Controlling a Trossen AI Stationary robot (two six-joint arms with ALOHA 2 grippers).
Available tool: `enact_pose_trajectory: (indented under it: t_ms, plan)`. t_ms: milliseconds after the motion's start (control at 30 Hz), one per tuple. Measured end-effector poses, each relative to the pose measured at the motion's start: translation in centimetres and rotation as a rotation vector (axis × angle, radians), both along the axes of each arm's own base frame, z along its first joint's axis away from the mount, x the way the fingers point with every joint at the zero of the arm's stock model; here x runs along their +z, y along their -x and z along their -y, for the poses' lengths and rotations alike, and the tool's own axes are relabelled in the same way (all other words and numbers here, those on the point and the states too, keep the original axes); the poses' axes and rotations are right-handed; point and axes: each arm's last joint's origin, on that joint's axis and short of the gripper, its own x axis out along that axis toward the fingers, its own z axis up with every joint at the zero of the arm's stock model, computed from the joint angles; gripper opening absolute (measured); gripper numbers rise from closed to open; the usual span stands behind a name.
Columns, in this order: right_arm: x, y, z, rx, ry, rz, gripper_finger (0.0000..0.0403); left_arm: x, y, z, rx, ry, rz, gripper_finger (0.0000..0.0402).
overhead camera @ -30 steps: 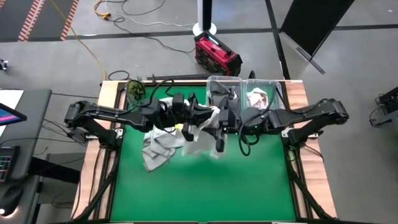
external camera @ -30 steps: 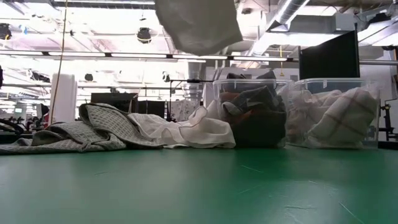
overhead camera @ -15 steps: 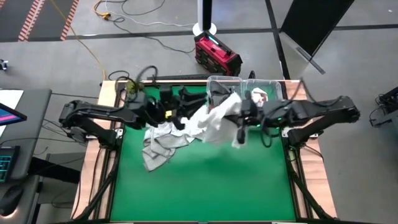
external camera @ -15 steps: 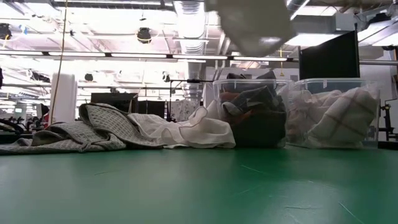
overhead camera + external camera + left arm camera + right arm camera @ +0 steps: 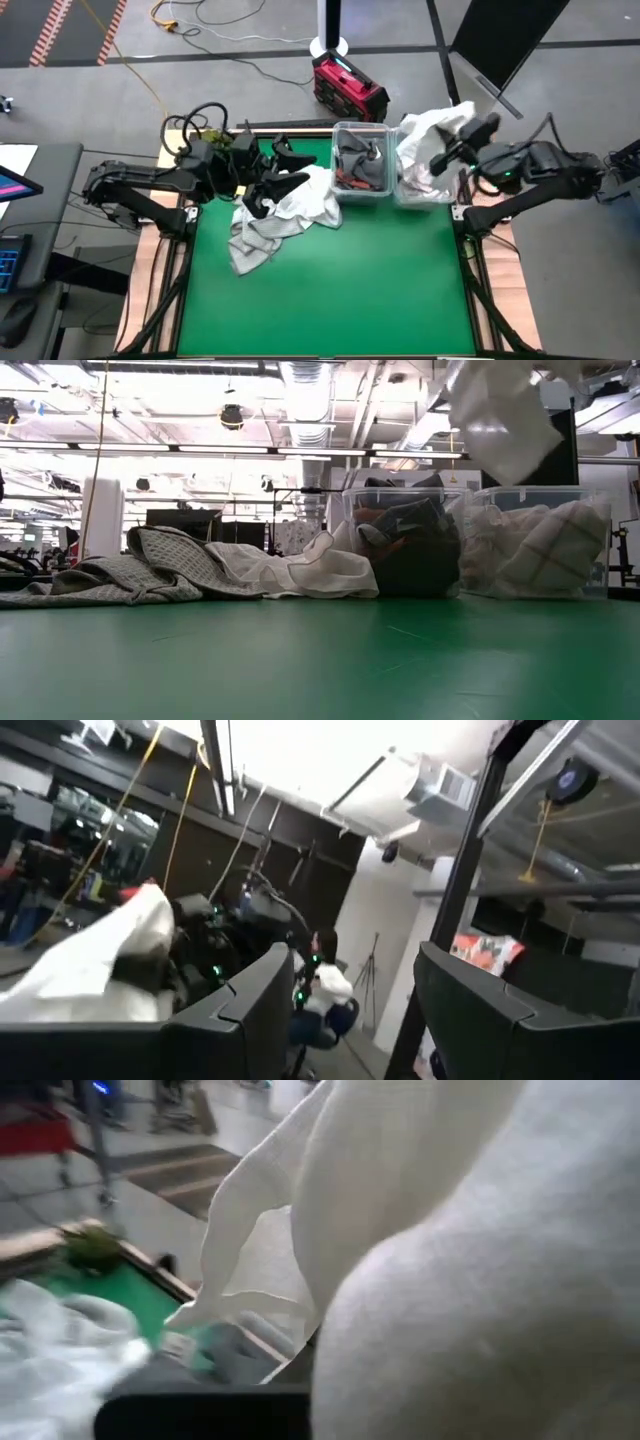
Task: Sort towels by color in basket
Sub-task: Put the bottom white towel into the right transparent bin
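Nearest the low camera there's just bare green table, then the pile along the far side: a light grey towel slumped toward the left edge with a plain white towel draped against it, right up against the first of two clear bins. That bin holds dark grey and rust-orange cloth; the second bin, nearer the right edge, holds white cloth with thin red check lines. From down there the arms don't show at all, only a white towel hanging in the air above the right bin. The overhead shot fills that in: the right gripper is closed on that white towel, holding it over the right bin at the table's far right corner. The right wrist camera is partly blocked, white cloth fills the middle and right, with the floor, some green table and the pile's white towel still showing at the left. The left gripper sits over the loose pile near the far left, fingers spread apart and holding nothing; its wrist camera looks off into the room with both dark fingers clearly parted. Past the table's far edge a red box and cables lie on the floor.
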Motion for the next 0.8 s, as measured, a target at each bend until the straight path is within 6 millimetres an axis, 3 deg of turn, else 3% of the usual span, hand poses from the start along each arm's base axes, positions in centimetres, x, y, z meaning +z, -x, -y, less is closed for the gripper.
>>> enact_pose_trajectory:
  t_ms: [133, 367, 600, 800]
  plan:
    - [-1.6, 1.0, 1.2, -0.124, -0.023, -0.122, 0.0032, -0.2, -0.1, 0.3, -0.01, -0.003, -0.021, 0.0197]
    - [-7.9, 1.3, 2.7, -0.295, -0.283, -0.243, 0.0031, -0.1, 0.0, 0.3, -0.002, -0.019, -0.016, 0.0197]
    - [-13.0, -1.6, 3.2, -0.206, -0.42, -0.233, 0.0031, -0.2, 0.0, 0.4, -0.007, -0.029, -0.035, 0.0196]
    - [-14.7, -2.8, 5.5, -0.295, -0.409, -0.144, 0.0034, 0.0, 0.5, 1.1, -0.093, -0.059, -0.031, 0.0196]
